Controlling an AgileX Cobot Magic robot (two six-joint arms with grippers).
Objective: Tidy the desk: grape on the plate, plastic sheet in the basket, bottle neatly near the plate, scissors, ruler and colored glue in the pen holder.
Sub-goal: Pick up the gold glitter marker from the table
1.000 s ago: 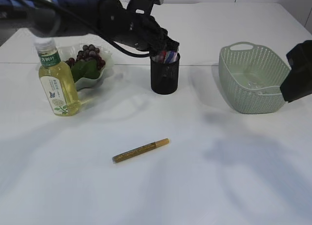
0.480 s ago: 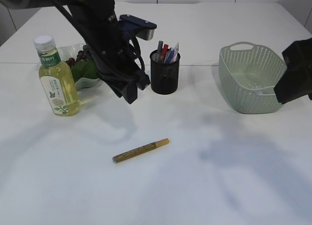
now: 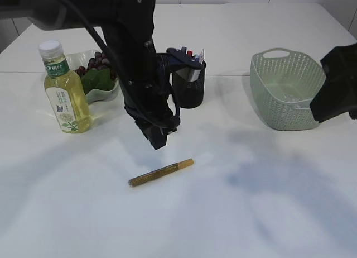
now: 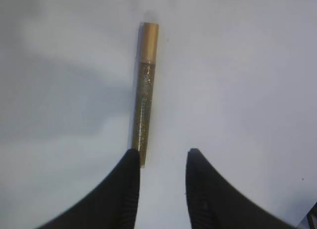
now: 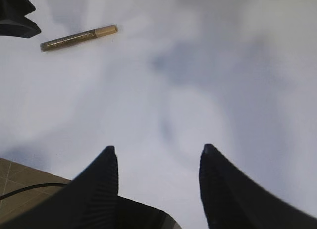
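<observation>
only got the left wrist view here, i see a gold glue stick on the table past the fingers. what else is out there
Observer: The pen holder stands behind the left gripper, farther from the camera, with pens already in it.
Operator: grapes done?
Observer: The grapes sit on the plate, with the bottle upright right beside it.
Operator: where's the other arm
Observer: The right gripper is open over bare table, off to the right next to the green basket, holding nothing.
Operator: which way is the glue cap pointing
Observer: In the exterior view the colored glue lies with its gold cap toward the basket side.
</observation>
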